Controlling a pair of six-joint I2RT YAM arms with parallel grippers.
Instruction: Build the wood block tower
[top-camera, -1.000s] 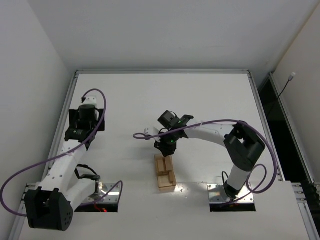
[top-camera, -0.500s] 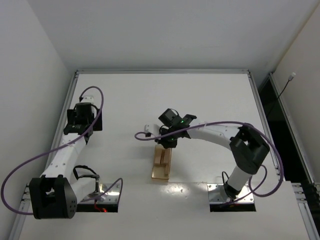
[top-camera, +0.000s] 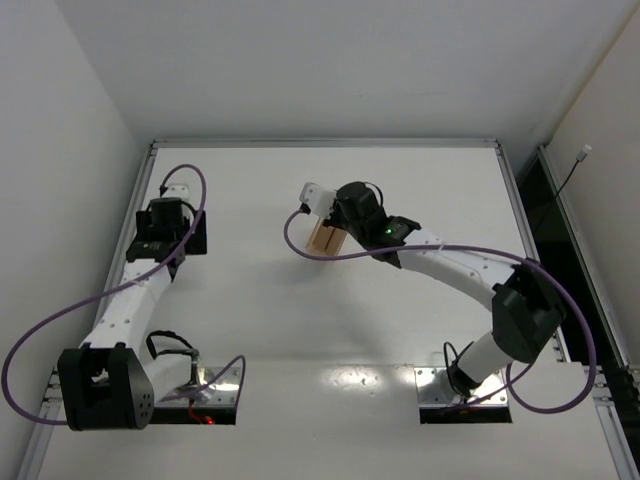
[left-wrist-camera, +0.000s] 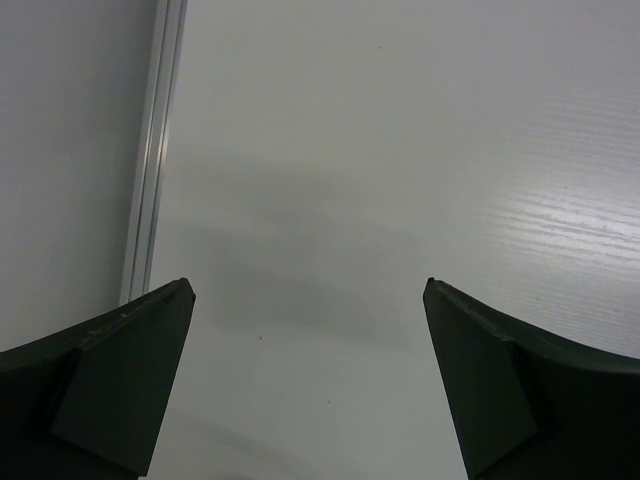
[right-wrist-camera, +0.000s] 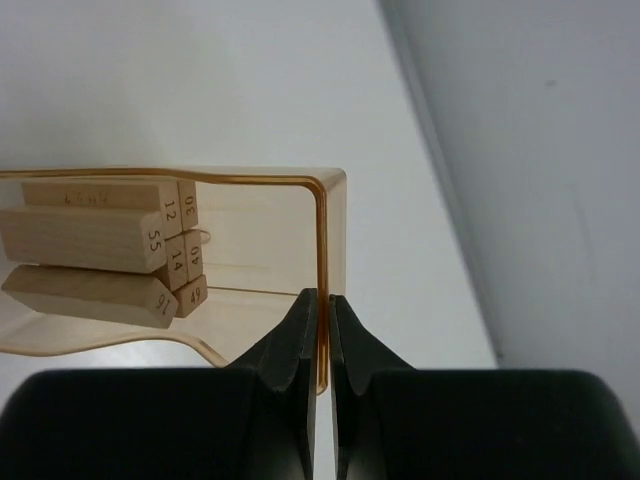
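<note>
The right fingers (right-wrist-camera: 290, 355) are clenched on the thin wall of a light tan tray (right-wrist-camera: 333, 235), seen just above the centre of the overhead frame. The wood blocks (right-wrist-camera: 85, 240) (numbers such as 12, 55 and 14 are printed on their ends) lie heaped inside the tray, at the left of the right wrist frame, some lengthwise and some end-on. Whether the tray touches the white counter (left-wrist-camera: 400, 150) cannot be told. At the left edge of the overhead frame, the left fingers (left-wrist-camera: 120, 365) are spread wide apart, grasping nothing, over the counter beside a metal rail (left-wrist-camera: 153, 150).
</note>
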